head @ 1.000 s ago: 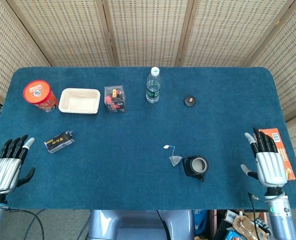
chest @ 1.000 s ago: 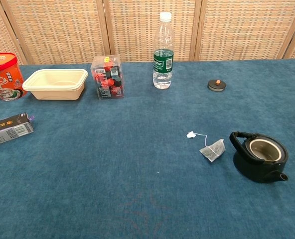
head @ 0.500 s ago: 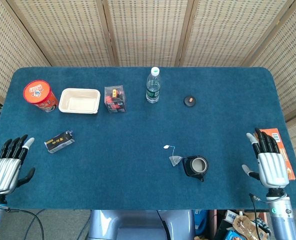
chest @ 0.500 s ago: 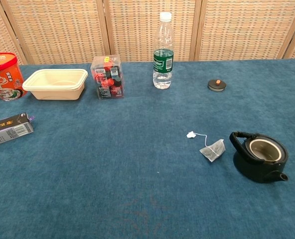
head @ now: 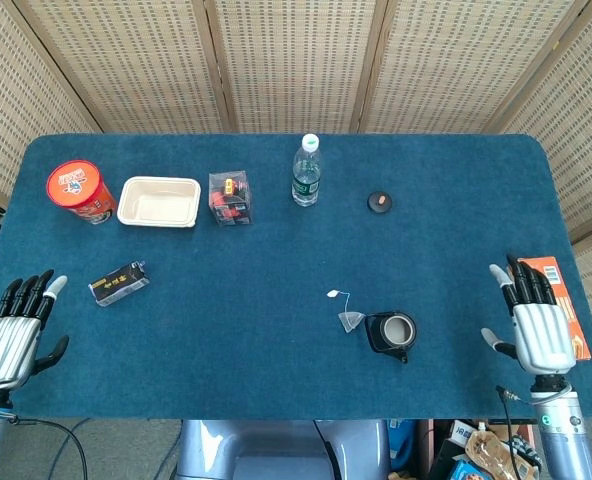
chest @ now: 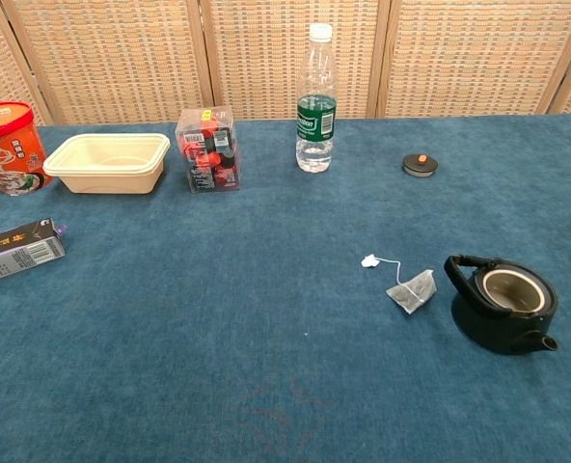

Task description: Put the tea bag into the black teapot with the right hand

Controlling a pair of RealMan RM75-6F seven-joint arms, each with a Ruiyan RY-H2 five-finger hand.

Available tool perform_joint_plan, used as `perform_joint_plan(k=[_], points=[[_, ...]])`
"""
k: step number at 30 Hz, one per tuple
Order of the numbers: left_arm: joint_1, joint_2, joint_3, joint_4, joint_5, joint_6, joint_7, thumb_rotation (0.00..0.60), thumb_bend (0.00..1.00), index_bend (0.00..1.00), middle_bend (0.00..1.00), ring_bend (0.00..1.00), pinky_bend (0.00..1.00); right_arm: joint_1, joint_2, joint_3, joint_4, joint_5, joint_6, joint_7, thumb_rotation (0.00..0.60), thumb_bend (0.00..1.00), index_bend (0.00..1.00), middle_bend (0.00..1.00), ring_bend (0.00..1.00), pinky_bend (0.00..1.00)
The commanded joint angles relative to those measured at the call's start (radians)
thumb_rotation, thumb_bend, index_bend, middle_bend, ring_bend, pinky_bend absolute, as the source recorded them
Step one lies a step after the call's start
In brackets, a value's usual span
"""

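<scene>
Tea bag (head: 351, 320) lies near the open black teapot (head: 393, 332) on its left; lid (head: 379, 202) well apart. Both hands, left (head: 11, 333) and right (head: 536, 322), rest empty, fingers spread, at the table's (head: 276, 270) near corners.

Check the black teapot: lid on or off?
Off. The black teapot shows an open mouth with a pale inside; its lid lies apart, farther back on the table.

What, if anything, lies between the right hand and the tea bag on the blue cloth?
The black teapot does. It sits open-topped just right of the pale mesh tea bag, roughly on the line from the right hand, which rests open near the table's right edge.
</scene>
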Motion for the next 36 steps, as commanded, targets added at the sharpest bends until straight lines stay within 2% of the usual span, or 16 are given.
perform_joint_plan(k=[1, 9, 16, 22, 28, 32, 36], points=[[-0.001, 0.0, -0.001, 0.001, 0.0, -0.001, -0.001, 0.6, 0.37, 0.0, 0.0, 0.0, 0.0, 0.006, 0.003, 0.002, -0.005, -0.006, -0.005, -0.002, 0.6, 0.31, 0.1, 0.1, 0.01, 0.15], [-0.003, -0.005, -0.003, 0.007, -0.009, -0.008, 0.001, 0.6, 0.37, 0.0, 0.0, 0.0, 0.0, 0.062, 0.045, 0.018, -0.061, -0.033, -0.073, -0.032, 0.6, 0.31, 0.1, 0.16, 0.08, 0.23], [-0.008, -0.009, -0.006, 0.011, -0.018, -0.019, 0.006, 0.6, 0.37, 0.0, 0.0, 0.0, 0.0, 0.158, 0.086, 0.045, -0.142, -0.054, -0.193, -0.042, 0.6, 0.31, 0.1, 0.23, 0.17, 0.33], [-0.016, -0.011, -0.011, 0.016, -0.031, -0.033, 0.01, 0.6, 0.37, 0.0, 0.0, 0.0, 0.0, 0.259, 0.092, 0.079, -0.191, -0.038, -0.317, -0.068, 0.6, 0.31, 0.1, 0.35, 0.31, 0.54], [-0.022, -0.012, -0.017, 0.021, -0.045, -0.042, 0.012, 0.6, 0.37, 0.0, 0.0, 0.0, 0.0, 0.364, 0.075, 0.113, -0.207, 0.03, -0.445, -0.108, 0.6, 0.29, 0.16, 0.46, 0.44, 0.71], [-0.028, -0.01, -0.028, 0.025, -0.051, -0.042, 0.011, 0.6, 0.37, 0.0, 0.0, 0.0, 0.0, 0.45, 0.02, 0.142, -0.172, 0.09, -0.523, -0.143, 0.6, 0.26, 0.2, 0.53, 0.52, 0.81], [-0.034, -0.005, -0.034, 0.023, -0.052, -0.043, 0.014, 0.6, 0.37, 0.0, 0.0, 0.0, 0.0, 0.502, -0.024, 0.149, -0.134, 0.145, -0.566, -0.164, 0.6, 0.25, 0.28, 0.63, 0.62, 0.9]])
